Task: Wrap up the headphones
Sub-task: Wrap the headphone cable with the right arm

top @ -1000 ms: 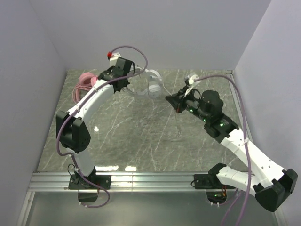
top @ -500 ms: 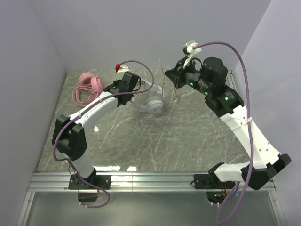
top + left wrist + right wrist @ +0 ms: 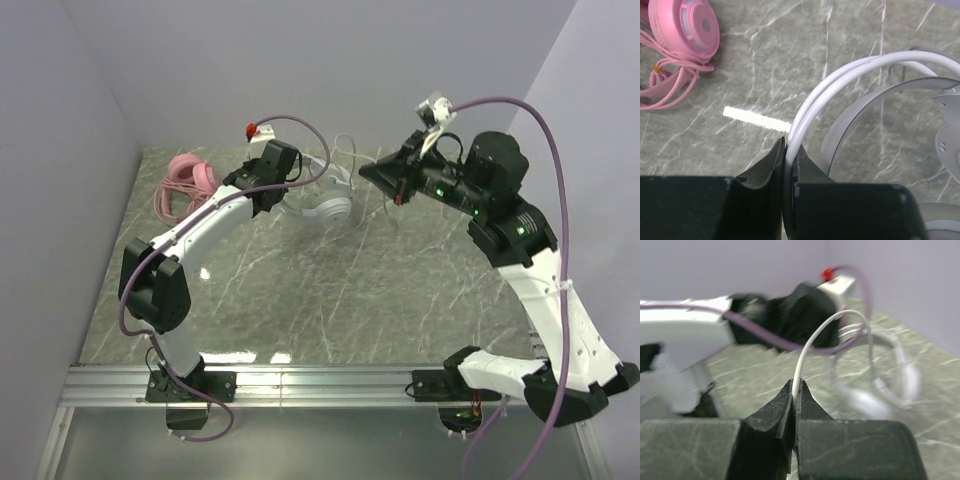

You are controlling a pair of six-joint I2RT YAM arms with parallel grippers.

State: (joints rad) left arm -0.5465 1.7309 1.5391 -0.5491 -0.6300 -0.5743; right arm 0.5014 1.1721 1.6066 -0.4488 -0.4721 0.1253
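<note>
The white headphones point(image 3: 328, 208) lie tilted at the back middle of the table, one ear cup facing up. My left gripper point(image 3: 273, 200) is shut on their white headband point(image 3: 840, 85), close to where the band enters the jaws. My right gripper point(image 3: 363, 175) hovers just right of them, shut on their thin white cable point(image 3: 812, 342). From the right jaws the cable arches up and loops back to the headset point(image 3: 880, 387), which is blurred in that view. The pink headphones point(image 3: 187, 180) lie at the back left with their pink cable point(image 3: 675, 85) coiled beside them.
The marble table top point(image 3: 330, 300) is walled in by pale walls on the left, back and right. A metal rail point(image 3: 320, 385) runs along the near edge between the two arm bases. My left arm point(image 3: 690, 330) crosses the right wrist view.
My right arm has lifted and swung towards the back, pulling the white cable up off the table. My left gripper has shifted slightly right with the headband.
</note>
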